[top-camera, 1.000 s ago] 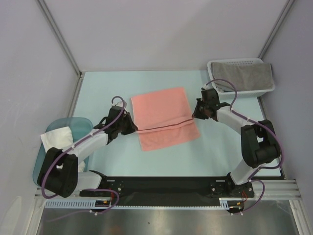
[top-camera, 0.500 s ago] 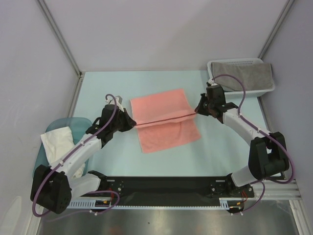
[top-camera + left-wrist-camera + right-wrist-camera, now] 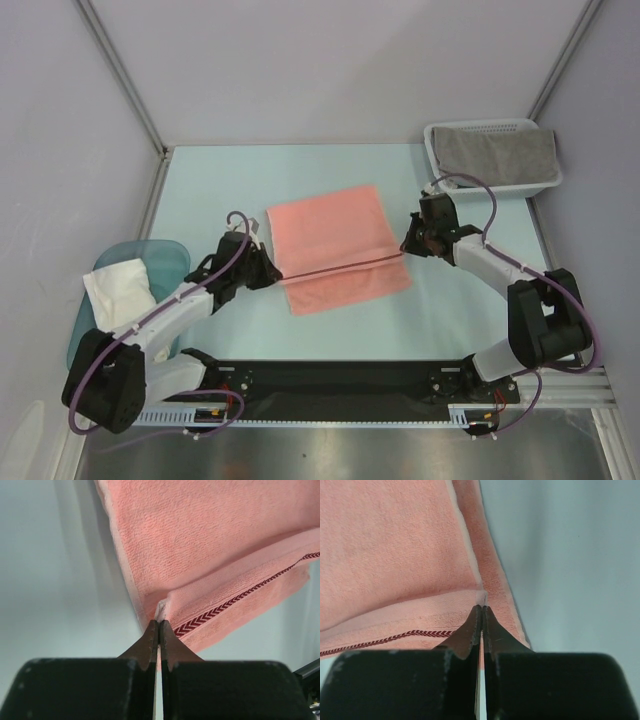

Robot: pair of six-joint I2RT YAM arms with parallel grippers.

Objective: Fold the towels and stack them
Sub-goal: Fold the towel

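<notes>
From above, the salmon-pink towel (image 3: 335, 248) lay at the middle of the desk (image 3: 220, 190), and the fold was on: the left tool (image 3: 268, 270) had its left corner and the right tool (image 3: 408, 245) its right, with the dark-striped hem stretched straight between them across the cloth. This looked like the first half-fold, nearly done. The next move would call for both tools to let go, so the hem lands on the cloth beneath. A grey towel (image 3: 500, 155) waited in the white mesh basket (image 3: 440, 135) at the far right corner, and a white towel (image 3: 118, 285) sat in the teal tub (image 3: 165, 255) off the left edge, near the front. On the left wrist, the fingers (image 3: 150, 640) were pinched tight on the corner where the upper layer met the chevron band (image 3: 235, 597), with terry cloth filling the upper right of the view. On the right wrist it was the same story, mirrored: jaws closed flat on the pale corner tip, the red stitching running off to the left, bare desk to the right. The desk was a smooth, matte, pale blue-green sheet, with plain lilac-grey walls and slanted metal struts boxing it in.
</notes>
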